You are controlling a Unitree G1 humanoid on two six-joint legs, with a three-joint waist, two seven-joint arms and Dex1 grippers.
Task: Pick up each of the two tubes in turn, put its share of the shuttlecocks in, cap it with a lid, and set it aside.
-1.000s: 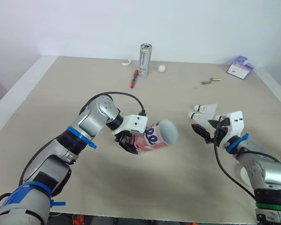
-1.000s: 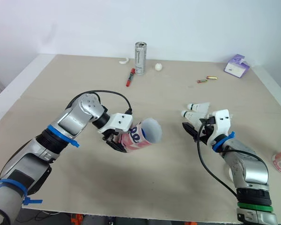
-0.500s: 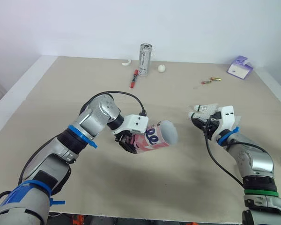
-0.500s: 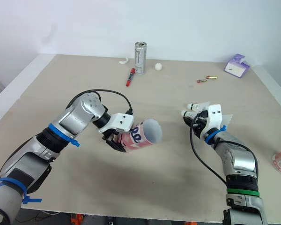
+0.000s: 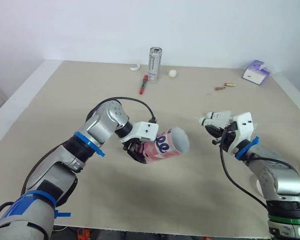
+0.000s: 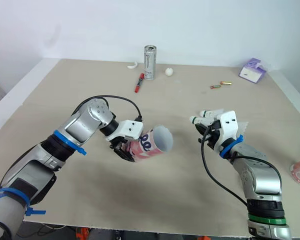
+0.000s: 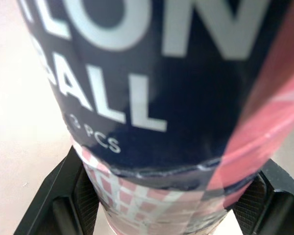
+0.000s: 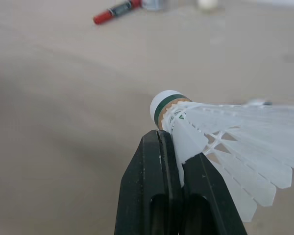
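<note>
Early loading stage: the left tool [image 5: 138, 151] clamps the uncapped tube [image 5: 167, 145] above the surface [image 5: 90, 90], while the right tool [image 8: 174, 147], just right of the tube's mouth, pinches a shuttlecock [image 8: 220, 132] not yet inserted; capping remains.

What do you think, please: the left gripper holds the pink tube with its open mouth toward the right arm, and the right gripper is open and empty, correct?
Not quite. The right gripper is shut on a shuttlecock, pinching its feathers just behind the cork, as the right wrist view shows. The left gripper does hold the pink tube, mouth toward the right arm.
</note>
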